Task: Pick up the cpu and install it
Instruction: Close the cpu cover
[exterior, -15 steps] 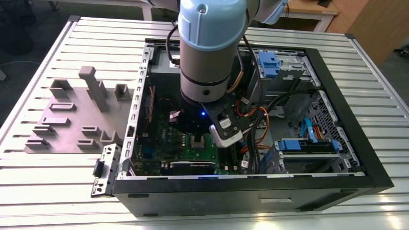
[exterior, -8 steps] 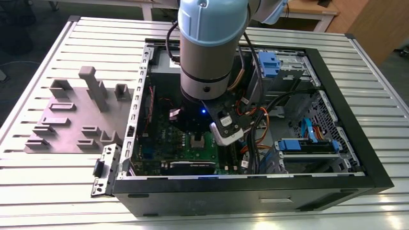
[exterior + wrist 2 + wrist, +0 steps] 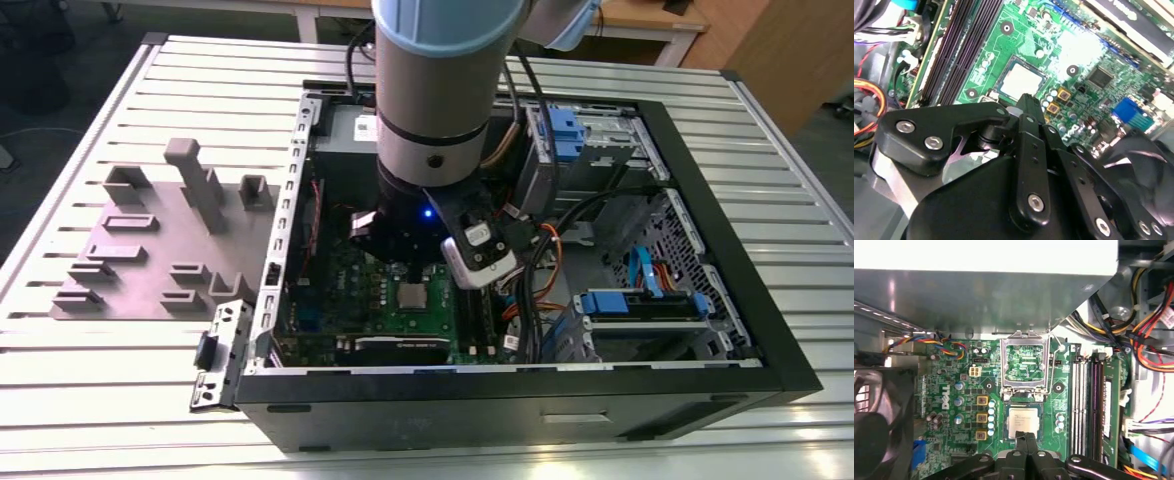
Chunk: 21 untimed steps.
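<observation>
The open computer case point(image 3: 534, 400) lies on its side on the slatted counter point(image 3: 80, 400), taking up the centre and the exterior view's right. The arm point(image 3: 441, 90) reaches down into it from the upper middle of that frame. The walls stand close, so I judge that a sideways drift could knock the wrist on the drive bays or snag the cable bundle point(image 3: 561, 240) just beside it, toward the exterior view's right.

On the green motherboard point(image 3: 1061, 402) the socket frame point(image 3: 1024, 365) is flipped open. The cpu point(image 3: 1023, 422) lies flat in its socket just beside that frame — near the lower centre of the exterior view. The pincer point(image 3: 1026, 437) hangs over the chip's edge, fingers pressed together with nothing seen between them. I cannot tell whether they touch the chip. With the frame not yet closed, a push from those tips could skew the chip on the contacts beneath.

A grey fixture block point(image 3: 147, 250) sits well apart, at the exterior view's left. The black fan point(image 3: 879, 430) and the memory slots point(image 3: 1086, 405) flank the socket.
</observation>
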{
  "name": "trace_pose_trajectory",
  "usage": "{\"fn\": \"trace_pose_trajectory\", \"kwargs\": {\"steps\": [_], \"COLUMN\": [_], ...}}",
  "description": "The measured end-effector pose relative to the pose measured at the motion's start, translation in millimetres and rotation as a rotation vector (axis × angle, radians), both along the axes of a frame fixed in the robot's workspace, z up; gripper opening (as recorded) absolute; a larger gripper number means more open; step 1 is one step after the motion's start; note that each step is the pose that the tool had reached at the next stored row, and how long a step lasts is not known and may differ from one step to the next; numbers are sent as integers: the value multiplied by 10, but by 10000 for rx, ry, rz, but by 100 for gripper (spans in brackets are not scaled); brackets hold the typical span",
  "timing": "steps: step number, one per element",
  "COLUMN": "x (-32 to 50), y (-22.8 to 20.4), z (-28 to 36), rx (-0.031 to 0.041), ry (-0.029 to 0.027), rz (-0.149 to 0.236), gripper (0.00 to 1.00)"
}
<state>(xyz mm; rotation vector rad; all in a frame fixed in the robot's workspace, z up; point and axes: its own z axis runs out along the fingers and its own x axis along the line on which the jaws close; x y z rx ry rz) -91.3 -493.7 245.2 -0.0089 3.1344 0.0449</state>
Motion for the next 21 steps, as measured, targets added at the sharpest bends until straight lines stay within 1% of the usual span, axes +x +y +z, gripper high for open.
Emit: {"fn": "trace_pose_trajectory", "kwargs": {"steps": [4,5,7,8,13,14,17,18,21], "x": [0,0,0,0,0,0,0,0,0], "y": [0,0,0,0,0,0,0,0,0], "z": [2,4,4,5,7,8,10,10,12], "rx": [2,0,2,1,1,0,1,1,1], "ry": [-1,0,0,0,0,0,0,0,0], "rz": [0,-1,0,0,-1,0,0,-1,-1], "gripper": [11,17,17,24,22,16,17,23,23]}}
